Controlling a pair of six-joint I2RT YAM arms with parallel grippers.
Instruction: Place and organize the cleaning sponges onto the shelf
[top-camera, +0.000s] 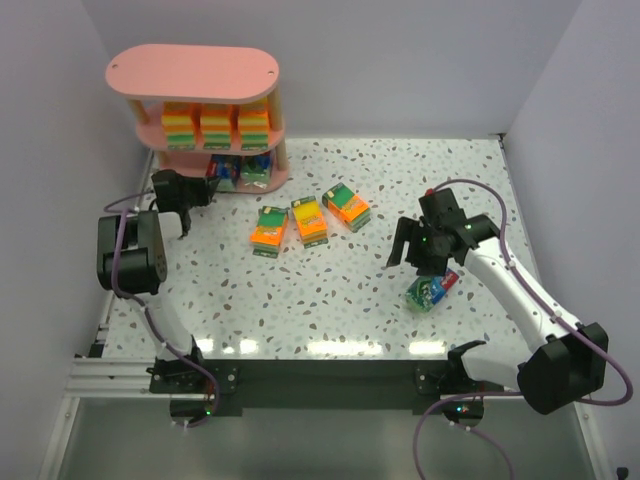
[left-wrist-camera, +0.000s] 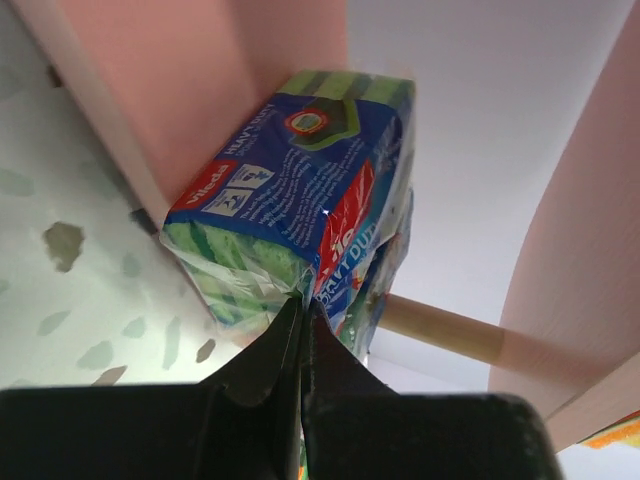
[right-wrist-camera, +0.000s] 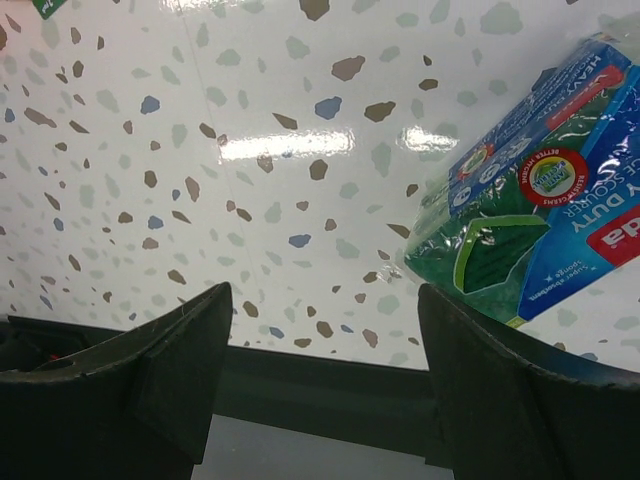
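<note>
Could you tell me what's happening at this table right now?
The left pincer, shut, touches a blue-green sponge pack on the bottom tier of the pink shelf. The right pincer hangs open beside another blue-green pack on the table. Three orange sponge packs sit on the middle tier; three loose orange ones lie mid-table.

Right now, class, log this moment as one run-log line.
left jaws: shut, at shelved blue-green pack, shelf bottom tier | right jaws: open, near loose blue-green pack | three orange packs on table
</note>
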